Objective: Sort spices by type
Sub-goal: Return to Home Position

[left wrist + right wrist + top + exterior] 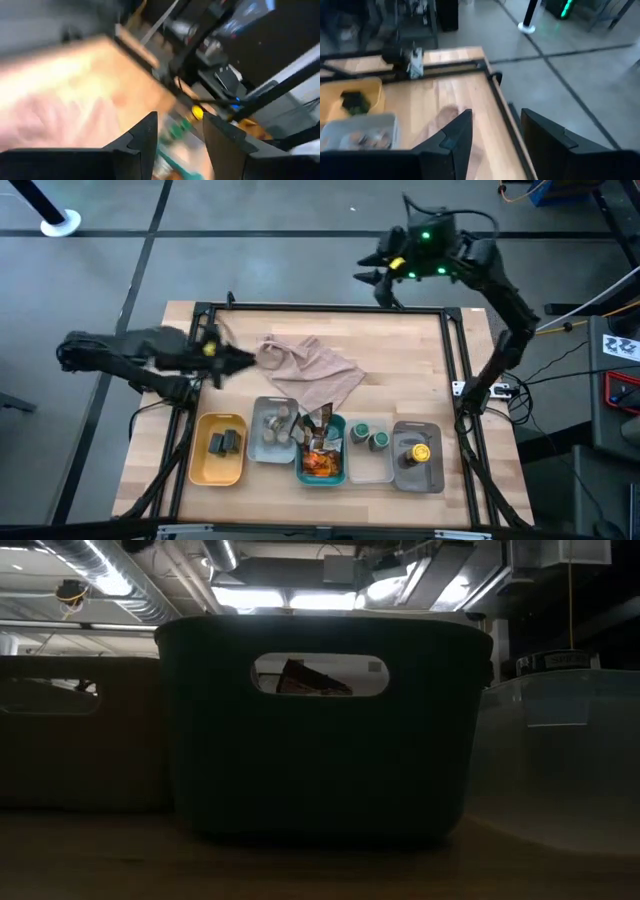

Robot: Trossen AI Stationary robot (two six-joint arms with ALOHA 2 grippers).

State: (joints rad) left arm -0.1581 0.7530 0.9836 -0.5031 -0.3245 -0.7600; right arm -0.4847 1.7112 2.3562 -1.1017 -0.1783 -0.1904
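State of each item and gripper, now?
left gripper: jaws open, empty, above table, beside cloth
right gripper: jaws open, empty, off the table
black blocks: in yellow tray
tan-lidded jars: in grey tray
orange packets: in teal tray
green-lidded jars: in clear tray
yellow-lidded jar: in rightmost tray
cloth: crumpled

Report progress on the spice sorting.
Looks done: black blocks in yellow tray, tan-lidded jars in grey tray, orange packets in teal tray, green-lidded jars in clear tray, yellow-lidded jar in end tray. In hand: nothing; left gripper open beside the cloth, right gripper open beyond the table. Left: no loose spices visible.
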